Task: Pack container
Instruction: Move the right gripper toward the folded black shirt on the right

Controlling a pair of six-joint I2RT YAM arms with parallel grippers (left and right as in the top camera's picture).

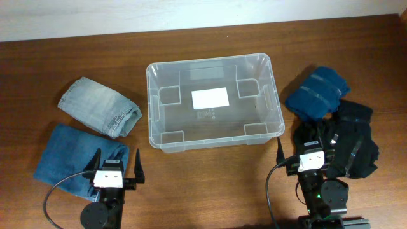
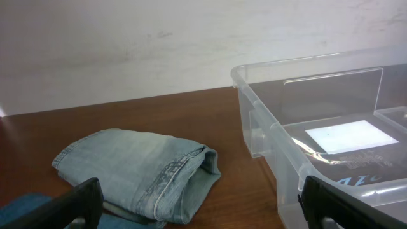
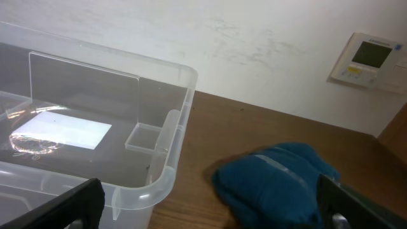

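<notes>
Overhead, the container (image 1: 152, 117) sits mid-table, a white label (image 1: 210, 98) on its base. Left gripper (image 1: 117, 156) and right gripper (image 1: 304, 150) hover near the front edge, jaws spread wide, gripping nothing. Left wrist: container at right, folded light jeans (image 2: 143, 168) at left. Right wrist: container at left, blue garment (image 3: 273, 181) near it.

You see only the tips of the left fingers (image 2: 79, 205) in the left wrist view; the bottom edge cuts off the rest. There the container (image 2: 267, 137) runs off the right and bottom edges, and only a corner of the blue jeans (image 2: 18, 208) shows. In the right wrist view the teal cloth (image 3: 273, 183) is cut at the bottom and the wall panel (image 3: 365, 60) at the right; its display is too small to read. Overhead, the right arm (image 1: 315, 170) covers part of the black cloth (image 1: 356, 137).
</notes>
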